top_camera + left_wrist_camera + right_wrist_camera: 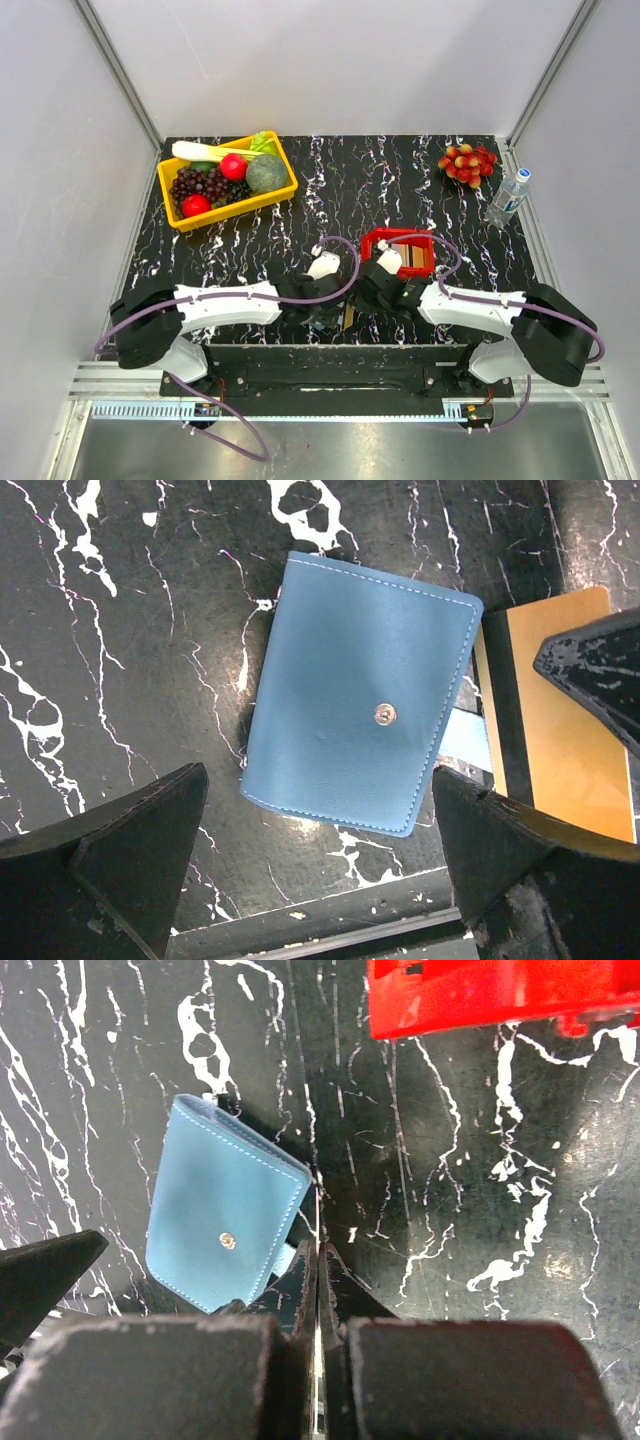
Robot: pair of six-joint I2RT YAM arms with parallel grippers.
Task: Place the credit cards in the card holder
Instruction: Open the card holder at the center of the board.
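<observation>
The steel-blue card holder (pixel 360 705) lies shut on the black marble table, snap stud up, with a pale flap (pixel 465 742) sticking out on its right. My left gripper (pixel 320 780) hangs open over its near edge, one finger on each side. My right gripper (pixel 318 1255) is shut on a tan-gold credit card (pixel 565 730) with a dark stripe, held on edge just right of the card holder (pixel 220 1205). In the right wrist view the card shows only as a thin line (pixel 318 1215). More cards (pixel 418 258) stand in the red tray (pixel 385 236).
A yellow basket (pixel 290 185) of fruit and vegetables stands at the back left. A red fruit bunch (pixel 467 162) and a water bottle (pixel 508 196) are at the back right. The table's front edge (pixel 330 920) runs just below the card holder.
</observation>
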